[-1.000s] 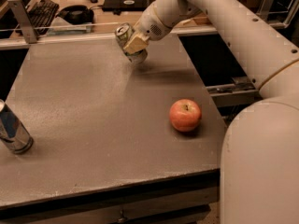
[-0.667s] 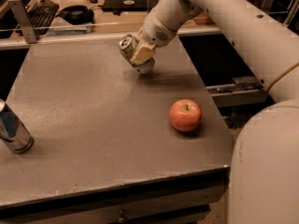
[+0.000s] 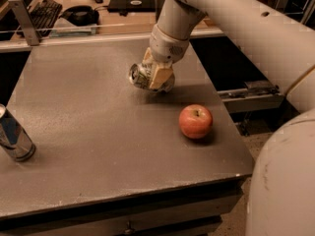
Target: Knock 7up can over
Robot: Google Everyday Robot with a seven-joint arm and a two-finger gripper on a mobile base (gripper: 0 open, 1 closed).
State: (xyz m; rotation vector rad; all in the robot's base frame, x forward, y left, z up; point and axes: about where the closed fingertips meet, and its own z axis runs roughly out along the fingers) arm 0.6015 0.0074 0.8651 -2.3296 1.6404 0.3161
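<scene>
Although the 7up can (image 3: 138,76) is already tipping far off upright, with its silver top facing left, the task is looking only partly done, because the gripper (image 3: 150,77) is clasping the can between its pale fingers (image 3: 160,74) rather than leaving it lying free. The can is sitting over the middle-far part of the table (image 3: 88,112), at or just above the grey surface; I cannot tell whether it is touching. What is remaining, as I judge it, is letting go so that the can is resting on its side. The arm is reaching in from the far right, its white wrist pointing down over the can. An apple (image 3: 196,121) is sitting nearer and to the right, apart from the can, and a blue-and-silver can (image 3: 14,136) is standing at the left edge.
</scene>
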